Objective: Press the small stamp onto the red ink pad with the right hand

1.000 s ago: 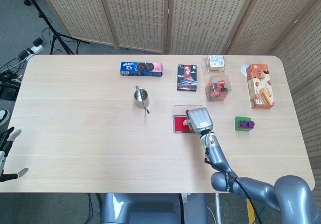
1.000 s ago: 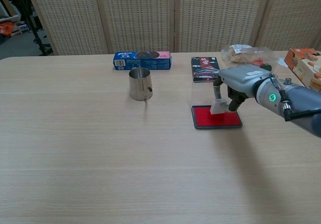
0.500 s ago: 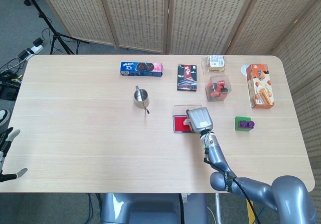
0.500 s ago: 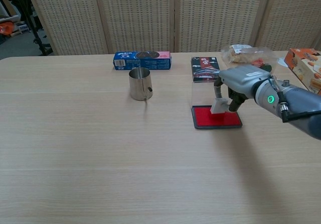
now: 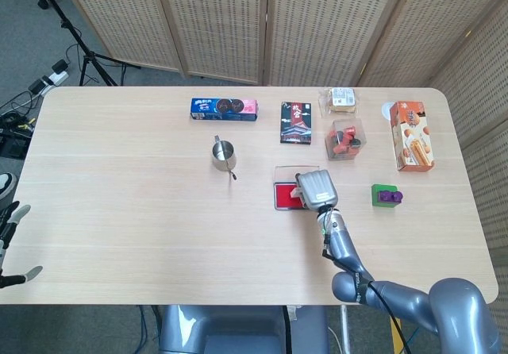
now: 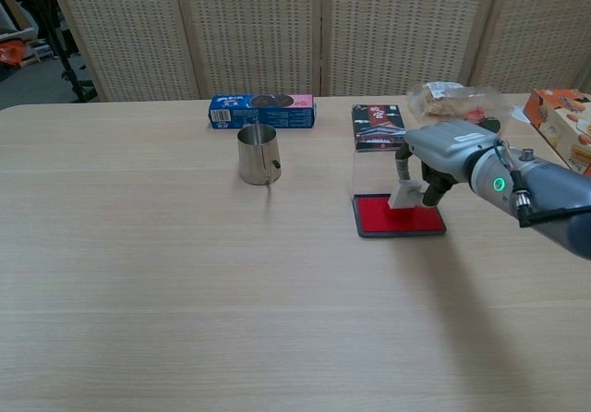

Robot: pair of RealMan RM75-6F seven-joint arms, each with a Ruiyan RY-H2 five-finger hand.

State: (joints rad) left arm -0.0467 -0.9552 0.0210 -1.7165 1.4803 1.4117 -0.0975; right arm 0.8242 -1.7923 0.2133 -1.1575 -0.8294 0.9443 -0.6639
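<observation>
grey fingers: the fingers (image 6: 430, 190) of the right hand (image 6: 450, 153) curl down around a small pale stamp (image 6: 404, 194), pinching it from both sides
stamp: small pale stamp held upright, its base on or just above the red surface near the middle of the pad; contact cannot be told for sure
ink pad: flat red ink pad in a black tray (image 6: 398, 216), with its clear lid standing up at the far edge; in the head view the pad (image 5: 284, 195) lies partly under the hand (image 5: 315, 189)
right arm: grey forearm with a green light runs off to the right of the chest view
left hand: left hand (image 5: 8, 247) shows only at the lower left edge of the head view, off the worktop, fingers spread and holding nothing
near the pad: black box with red and white print (image 6: 377, 127) just behind it; clear tub with red and black contents (image 5: 345, 140) beside that box
further out: steel cup with a handle (image 6: 257, 153) well left of the pad; blue and pink biscuit packet (image 6: 262, 111) behind the cup
right side: green block with a purple piece on top (image 5: 386, 196) right of the hand; orange snack carton (image 5: 412, 135) beyond it; wrapped bread in clear plastic (image 5: 342, 98) at the far edge
worktop: pale wood worktop (image 6: 166, 283) carries everything
backdrop: woven folding screens (image 6: 249, 24) behind the worktop
</observation>
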